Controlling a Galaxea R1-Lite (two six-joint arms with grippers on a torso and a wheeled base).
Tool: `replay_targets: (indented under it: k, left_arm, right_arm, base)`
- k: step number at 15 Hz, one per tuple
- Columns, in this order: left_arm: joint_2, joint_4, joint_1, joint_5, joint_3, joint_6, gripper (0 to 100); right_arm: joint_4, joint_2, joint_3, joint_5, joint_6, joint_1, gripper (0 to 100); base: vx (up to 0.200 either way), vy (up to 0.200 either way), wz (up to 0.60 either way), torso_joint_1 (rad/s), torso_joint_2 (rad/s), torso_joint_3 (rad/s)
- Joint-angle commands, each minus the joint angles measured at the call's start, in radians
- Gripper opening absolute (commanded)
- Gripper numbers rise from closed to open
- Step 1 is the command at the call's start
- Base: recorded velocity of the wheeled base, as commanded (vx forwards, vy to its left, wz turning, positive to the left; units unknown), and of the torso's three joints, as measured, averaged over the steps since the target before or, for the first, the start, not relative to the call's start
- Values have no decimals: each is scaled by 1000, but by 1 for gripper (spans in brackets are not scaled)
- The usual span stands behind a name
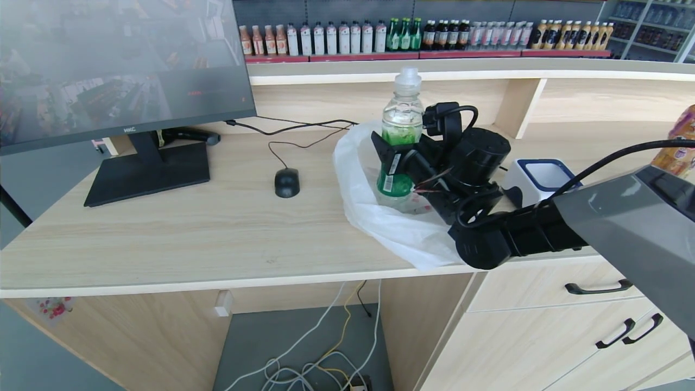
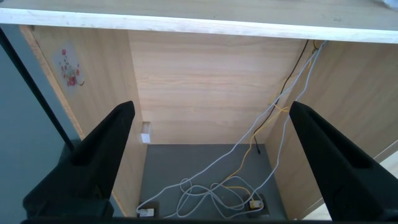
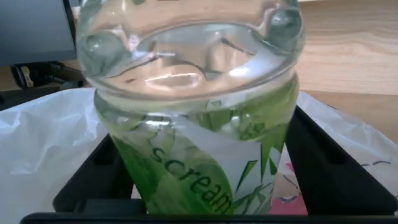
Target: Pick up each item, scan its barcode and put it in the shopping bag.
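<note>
Wood-grain bench (image 1: 190, 233): I note the monitor (image 1: 125, 65) at its left end and the mouse (image 1: 286, 182) well apart from the front edge. The left end effector (image 2: 208, 155) sits lower than that edge, jaws wide apart, holding nothing. The right end effector (image 1: 400, 163) is opening around the bottle (image 1: 402, 117), upright over the white shopping bag (image 1: 364, 212), which reaches the front edge. The scanner (image 1: 545, 176) stands near the bag's right side.

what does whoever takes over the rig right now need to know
Right gripper: opening around the green-label bottle, upright at the mouth of the white shopping bag on the counter.
Left gripper: open, below the counter's edge, holding nothing.
Done: bottle picked up; whether it was scanned cannot be told.
To do: finish releasing the bottle in the bag, then take the orange item at the far right.
</note>
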Motion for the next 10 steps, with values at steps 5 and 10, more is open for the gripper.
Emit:
replay_targets:
  k: [5,10]
  left_arm:
    - [0,0,0,0,1,0,100]
    - [0,0,0,0,0,0,100]
  right_arm:
    - [-23,-6,0,-1,-1,-2,100]
    - [-37,-29,9,-6,-2,1,100]
  base:
    - [0,0,0,0,0,0]
    - [0,0,0,0,0,0]
